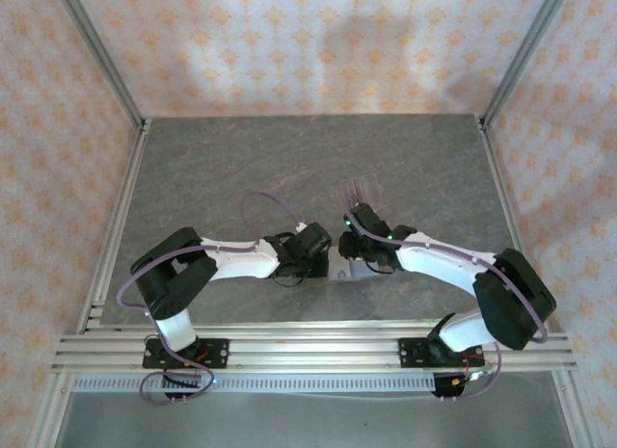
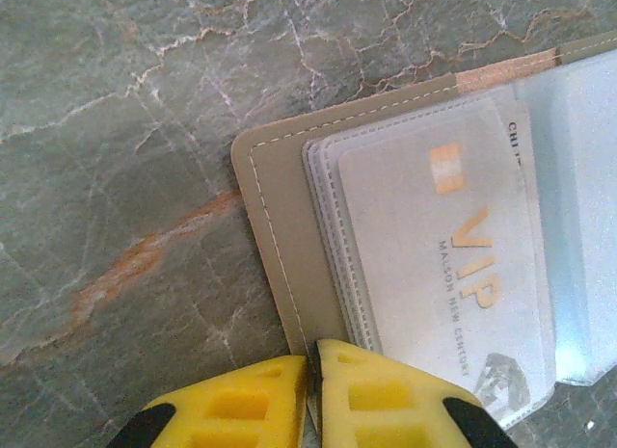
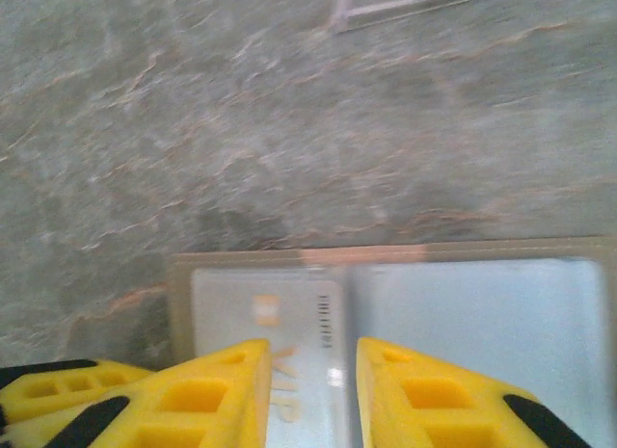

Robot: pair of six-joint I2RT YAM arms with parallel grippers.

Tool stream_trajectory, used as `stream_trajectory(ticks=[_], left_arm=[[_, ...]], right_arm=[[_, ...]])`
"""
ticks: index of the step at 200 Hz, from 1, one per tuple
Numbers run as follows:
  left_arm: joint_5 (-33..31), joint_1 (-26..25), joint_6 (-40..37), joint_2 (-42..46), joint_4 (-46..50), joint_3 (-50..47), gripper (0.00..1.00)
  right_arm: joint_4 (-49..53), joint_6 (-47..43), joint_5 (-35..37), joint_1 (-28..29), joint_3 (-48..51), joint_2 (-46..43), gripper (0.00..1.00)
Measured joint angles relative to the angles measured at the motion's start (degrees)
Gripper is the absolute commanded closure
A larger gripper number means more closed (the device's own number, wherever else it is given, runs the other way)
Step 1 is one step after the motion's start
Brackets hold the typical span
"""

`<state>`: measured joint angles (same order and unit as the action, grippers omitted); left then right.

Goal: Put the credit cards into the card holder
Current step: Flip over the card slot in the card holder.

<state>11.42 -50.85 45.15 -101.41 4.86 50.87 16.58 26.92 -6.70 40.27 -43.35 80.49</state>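
One tan card holder (image 2: 280,207), lying open and flat on the grey marbled table (image 2: 116,130) between the two arms; one pale credit card (image 2: 443,265) lettered VIP sits inside a clear sleeve (image 2: 333,169) on the half nearer the left gripper (image 2: 312,356). That tool's fingers are pressed together, pinching the holder's tan border. The right gripper (image 3: 313,356) has its fingers spread with nothing between them, poised above the holder's middle fold

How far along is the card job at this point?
Done: a VIP card sits in a clear sleeve of the open card holder. In hand: the left gripper pinches the holder's near edge; the right gripper hovers over it, jaws apart and empty. Left: unclear whether more cards remain.
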Motion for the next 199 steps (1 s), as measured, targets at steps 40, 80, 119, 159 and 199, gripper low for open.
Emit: stream_trajectory(ticks=[40,80,119,159,199], left_arm=[[0.0,0.0,0.0,0.0,-0.1,0.0,0.89],[0.0,0.0,0.0,0.0,0.0,0.0,0.89],[0.0,0.0,0.0,0.0,-0.1,0.0,0.89],[0.0,0.0,0.0,0.0,-0.2,0.0,0.89],[0.0,0.0,0.0,0.0,-0.1,0.0,0.89]], right_arm=[[5.1,-1.8,5.8,-1.6,-2.7,2.9,0.63],[6.2,-2.7,7.3,-1.6,-3.2,7.5,0.63],[6.0,-3.0,7.8,-1.6,-3.8,10.1,0.64],[5.0,-2.4,8.0,-1.6,-3.7,10.4,0.69],[2.1,-0.8,7.6,-1.4,-2.4,10.2,0.83]])
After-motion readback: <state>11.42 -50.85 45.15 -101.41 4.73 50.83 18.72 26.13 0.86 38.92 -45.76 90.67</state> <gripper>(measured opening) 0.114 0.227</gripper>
